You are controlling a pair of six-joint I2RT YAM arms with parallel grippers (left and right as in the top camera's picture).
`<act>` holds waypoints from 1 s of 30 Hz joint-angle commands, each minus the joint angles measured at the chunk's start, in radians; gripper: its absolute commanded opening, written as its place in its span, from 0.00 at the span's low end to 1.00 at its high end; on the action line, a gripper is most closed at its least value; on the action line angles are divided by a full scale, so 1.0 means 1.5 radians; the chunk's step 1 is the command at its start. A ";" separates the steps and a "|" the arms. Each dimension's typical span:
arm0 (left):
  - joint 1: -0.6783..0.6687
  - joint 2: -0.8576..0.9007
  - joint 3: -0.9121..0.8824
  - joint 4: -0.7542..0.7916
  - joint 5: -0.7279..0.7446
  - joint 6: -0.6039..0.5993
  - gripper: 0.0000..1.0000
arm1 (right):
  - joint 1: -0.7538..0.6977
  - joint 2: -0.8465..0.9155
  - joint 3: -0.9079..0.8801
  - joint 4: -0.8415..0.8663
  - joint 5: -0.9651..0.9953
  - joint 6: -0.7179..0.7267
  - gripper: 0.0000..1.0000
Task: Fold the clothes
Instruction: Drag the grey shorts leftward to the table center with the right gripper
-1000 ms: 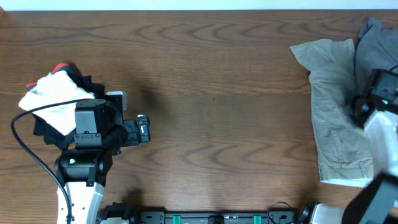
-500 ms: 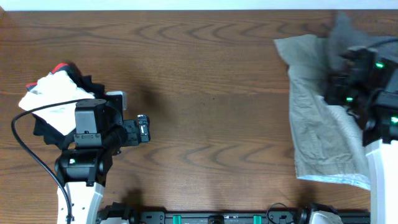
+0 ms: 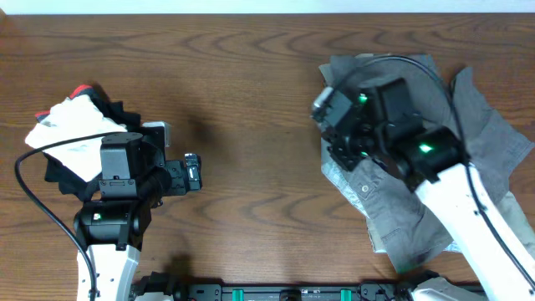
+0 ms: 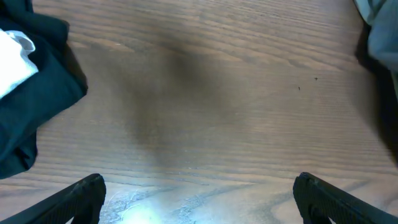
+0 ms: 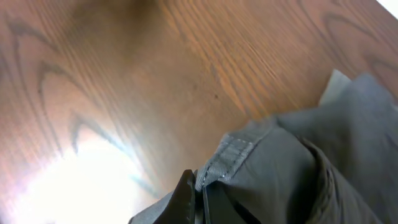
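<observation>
Pinching the waistband edge of the grey shorts (image 5: 298, 149), the right gripper (image 5: 198, 198) was clamped on cloth at the right of the table (image 3: 251, 84), probably to spread it for folding. The left gripper (image 4: 199, 186) hung wide apart beside a dark-and-white pile (image 3: 63, 125).

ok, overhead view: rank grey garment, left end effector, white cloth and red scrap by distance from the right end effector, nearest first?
1. grey garment: right side of the table, clamped in the right end effector.
2. left end effector: left of centre, open over bare wood.
3. white cloth and red scrap: both far left, too close to call.
</observation>
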 commanded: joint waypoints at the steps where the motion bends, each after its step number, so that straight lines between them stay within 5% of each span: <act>1: -0.003 -0.001 0.017 0.002 -0.001 -0.002 0.98 | 0.025 0.030 -0.001 0.050 0.005 0.028 0.01; 14: -0.003 0.000 0.017 0.042 0.034 -0.002 0.98 | 0.130 0.076 -0.001 0.292 -0.062 0.158 0.01; 21: -0.003 0.000 0.017 0.044 0.034 -0.002 0.98 | 0.138 0.077 -0.001 0.311 -0.007 0.175 0.43; 25: -0.011 0.003 0.017 0.046 0.035 -0.002 0.98 | 0.115 0.069 0.000 0.245 0.232 0.262 0.47; 30: -0.057 0.040 0.017 0.072 0.062 -0.002 0.99 | 0.066 0.056 0.000 0.137 0.346 0.316 0.56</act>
